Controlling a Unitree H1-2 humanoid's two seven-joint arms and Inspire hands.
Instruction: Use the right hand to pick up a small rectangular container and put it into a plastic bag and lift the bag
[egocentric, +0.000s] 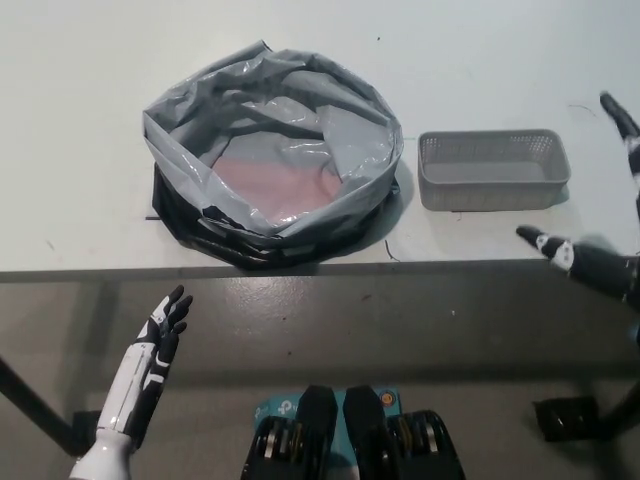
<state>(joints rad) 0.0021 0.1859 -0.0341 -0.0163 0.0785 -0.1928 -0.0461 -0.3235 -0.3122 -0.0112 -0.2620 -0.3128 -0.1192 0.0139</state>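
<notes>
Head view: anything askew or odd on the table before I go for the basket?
Nothing stands out. The grey basket sits upright, empty, right of the open plastic bag. The right hand is open nearby; the left hand rests low.

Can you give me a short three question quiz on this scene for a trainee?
1. True or false: the basket already lies inside the bag.
2. Which hand is nearer the basket? A) left hand B) right hand
3. Fill in: the basket stands on the table to the robot's ____ of the bag.

Key: 1. False: it stands on the table beside the bag, apart from it. 2. B: the right hand is open at the table's right edge, while the left hand is open, low before the table's front edge. 3. right.
</notes>
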